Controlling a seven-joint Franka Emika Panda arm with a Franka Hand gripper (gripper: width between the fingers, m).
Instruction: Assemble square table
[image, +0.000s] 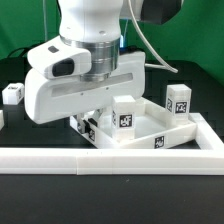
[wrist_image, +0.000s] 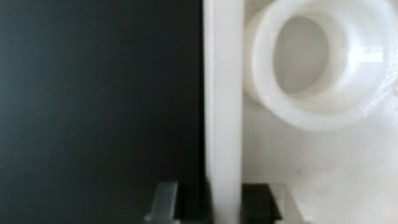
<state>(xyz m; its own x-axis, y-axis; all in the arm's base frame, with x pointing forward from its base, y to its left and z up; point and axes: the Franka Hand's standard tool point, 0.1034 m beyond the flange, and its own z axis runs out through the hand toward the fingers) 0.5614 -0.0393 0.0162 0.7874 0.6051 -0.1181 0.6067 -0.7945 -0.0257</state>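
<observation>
Front border bar (image: 110, 159), one square tabletop (image: 147, 128), three tagged legs (image: 125, 113), gripper (wrist_image: 217, 200) clamped on tabletop's rim.

Green backdrop (image: 208, 50) behind, black tabletop (image: 110, 200) below, white border bar (image: 40, 157) across the front, even light

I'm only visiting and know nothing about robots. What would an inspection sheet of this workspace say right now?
Surface: black table, with white border bars along the front and the exterior view's right.
Job's things: square tabletop lies in the bars' corner; two tagged legs stand on it, another lies off to the left.
Clutter: nothing seen.
Grippers: gripper holds the tabletop's rim.
Cables: two thin cables, in the exterior view's upper right and upper left.
Surroundings: green backdrop.
</observation>
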